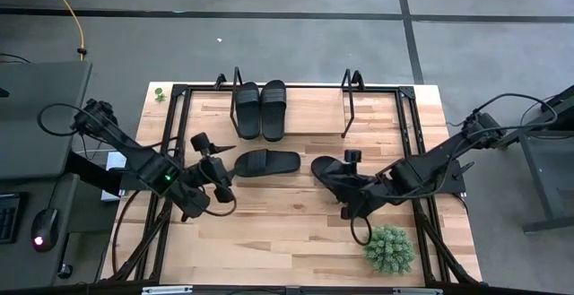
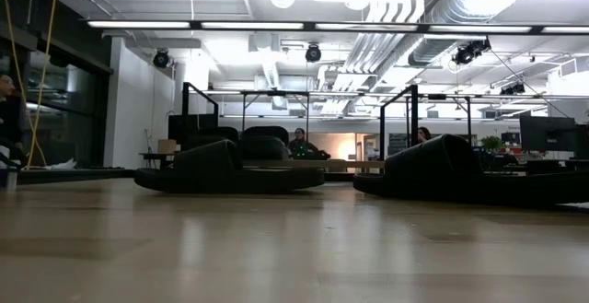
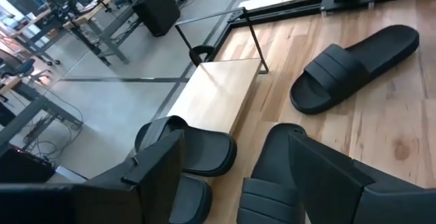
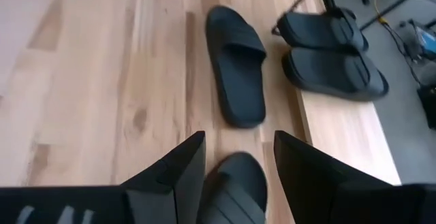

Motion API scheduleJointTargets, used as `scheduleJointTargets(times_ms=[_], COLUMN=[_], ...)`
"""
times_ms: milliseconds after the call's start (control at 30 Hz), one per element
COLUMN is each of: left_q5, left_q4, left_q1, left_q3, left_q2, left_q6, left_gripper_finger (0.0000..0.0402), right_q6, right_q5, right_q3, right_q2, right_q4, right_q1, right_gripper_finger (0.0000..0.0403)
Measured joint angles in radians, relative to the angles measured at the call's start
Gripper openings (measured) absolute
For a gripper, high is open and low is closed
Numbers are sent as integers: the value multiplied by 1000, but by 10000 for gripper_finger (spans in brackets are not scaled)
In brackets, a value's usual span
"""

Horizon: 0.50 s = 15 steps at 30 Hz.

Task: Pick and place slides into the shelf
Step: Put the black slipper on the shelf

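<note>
Black slide just ahead of spread right gripper, heel toward it, long axis in line. Left gripper spread too, beside the other loose slide.

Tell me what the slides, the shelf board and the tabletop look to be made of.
Slides: matte black, probably foam or rubber; dull, moulded in one piece. Shelf board: pale wood or laminate, smooth, faint grain. Its uprights: thin black tube, likely metal. Tabletop: jointed wooden strips with knots, light sheen.

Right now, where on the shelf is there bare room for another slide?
The shelf is bare between the two slides at its left end and the right uprights. The tabletop's middle is crowded: two loose slides, both grippers.
</note>
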Motion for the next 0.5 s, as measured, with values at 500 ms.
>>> scheduleJointTargets(times_ms=[500], left_q5=[-139], left_q4=[-26], left_q1=[1], left_q3=[0], left_q2=[-27], left_q6=[31], left_gripper_finger=[246], right_q6=[258], right_q5=[33], right_q3=[0], right_q2=[72], right_q4=[-207], right_q1=[48], right_gripper_finger=[165])
